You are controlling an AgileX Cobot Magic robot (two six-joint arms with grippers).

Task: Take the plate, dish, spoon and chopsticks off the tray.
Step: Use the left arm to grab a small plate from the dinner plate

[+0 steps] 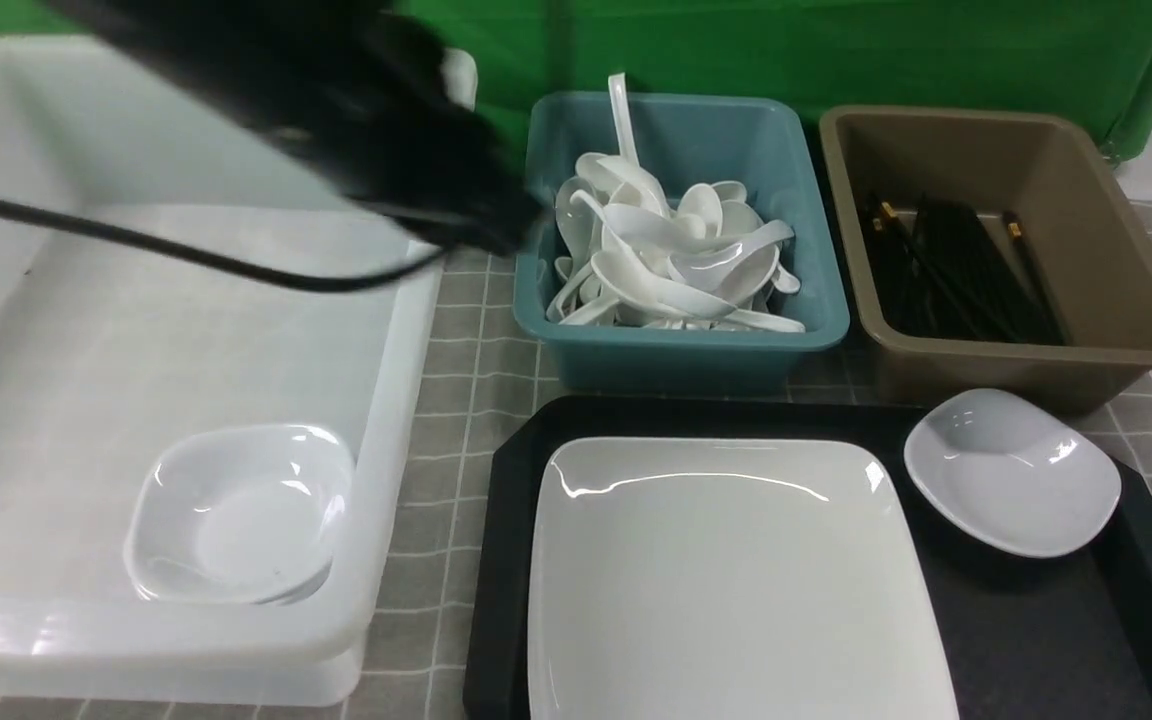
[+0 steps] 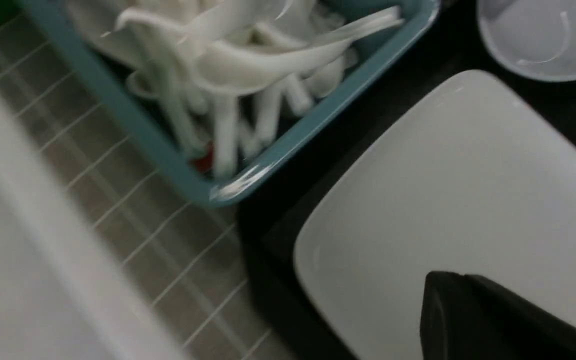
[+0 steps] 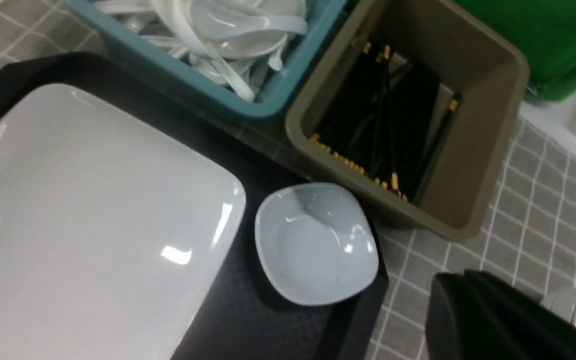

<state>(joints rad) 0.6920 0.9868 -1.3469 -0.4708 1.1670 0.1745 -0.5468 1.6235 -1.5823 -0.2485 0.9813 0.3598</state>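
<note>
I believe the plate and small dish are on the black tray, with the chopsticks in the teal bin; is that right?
Not quite: the front view shows the chopsticks in the brown bin; the teal bin holds spoons. The rest is right.

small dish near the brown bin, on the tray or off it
On the tray. The small dish sits upright at its far right corner, beside the plate.
</note>
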